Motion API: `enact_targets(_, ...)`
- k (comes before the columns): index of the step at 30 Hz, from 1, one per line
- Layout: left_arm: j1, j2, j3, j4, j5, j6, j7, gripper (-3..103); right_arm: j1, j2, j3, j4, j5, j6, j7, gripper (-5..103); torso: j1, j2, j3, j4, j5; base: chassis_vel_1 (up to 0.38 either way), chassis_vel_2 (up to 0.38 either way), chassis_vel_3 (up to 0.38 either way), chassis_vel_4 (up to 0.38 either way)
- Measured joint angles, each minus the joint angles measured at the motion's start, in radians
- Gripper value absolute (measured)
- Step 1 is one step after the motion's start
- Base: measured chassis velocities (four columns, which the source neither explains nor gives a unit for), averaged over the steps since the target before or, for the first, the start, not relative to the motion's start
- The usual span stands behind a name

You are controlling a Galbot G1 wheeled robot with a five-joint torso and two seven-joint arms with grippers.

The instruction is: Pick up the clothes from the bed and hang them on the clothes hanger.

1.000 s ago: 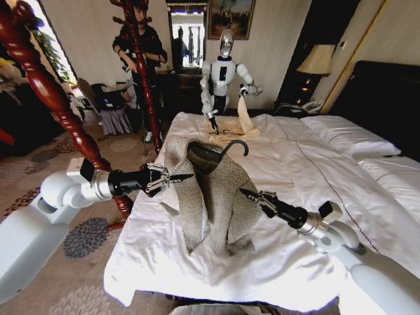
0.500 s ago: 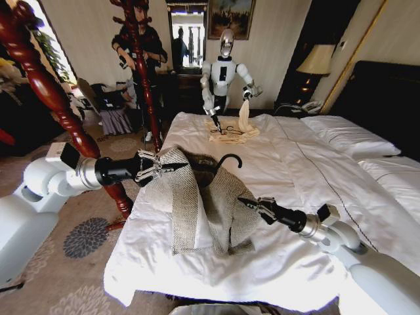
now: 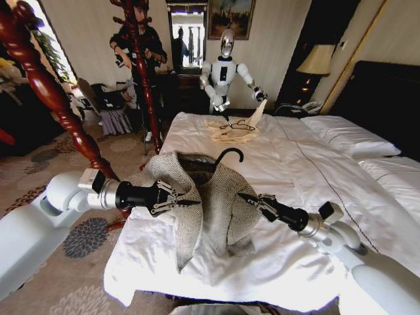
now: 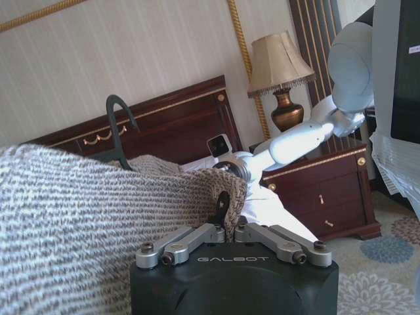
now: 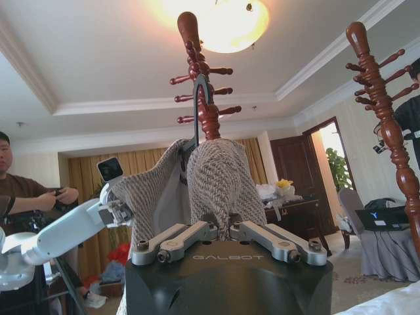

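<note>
Left tool (image 3: pixel 187 202): clamped on the front edge of the cardigan (image 3: pixel 203 197), at the robot's left side of it.
Right tool (image 3: pixel 246 197): pinched on the cardigan's opposite shoulder.
Cardigan: held raised above the bed (image 3: pixel 289 170) near its foot edge, draped over the black hanger (image 3: pixel 230 155).
Open room: bare white duvet to the right; carpet beyond the left edge.
Hidden: only the hanger's hook shows; its bar lies under the knit.

bed (image 3: pixel 315 197), white quilted duvet: grey knit cardigan (image 3: pixel 203 203) hem draped on near half, pale cream garment (image 3: pixel 230 131) at far edge, white pillows (image 3: pixel 348 134) by dark headboard (image 3: pixel 387 98).
</note>
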Motion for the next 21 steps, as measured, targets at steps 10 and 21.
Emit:
enact_targets(10, -0.002, 0.011, -0.069, 0.041, 0.003, -0.025, 0.032, 32, -0.009, 0.015, 0.006, 0.021, 0.053, 0.002, 0.022, 3, 0.0, 0.0, 0.0, 0.0001, 0.0, 0.0, 0.0, 0.0, 0.0)
enact_targets(21, -0.035, 0.015, -0.103, 0.093, -0.048, -0.065, 0.138, 64, 0.009, 0.022, -0.004, 0.009, 0.074, 0.005, -0.009, 3, 0.0, 0.0, 0.0, 0.0001, -0.0001, 0.0, 0.0, 0.0, 0.0)
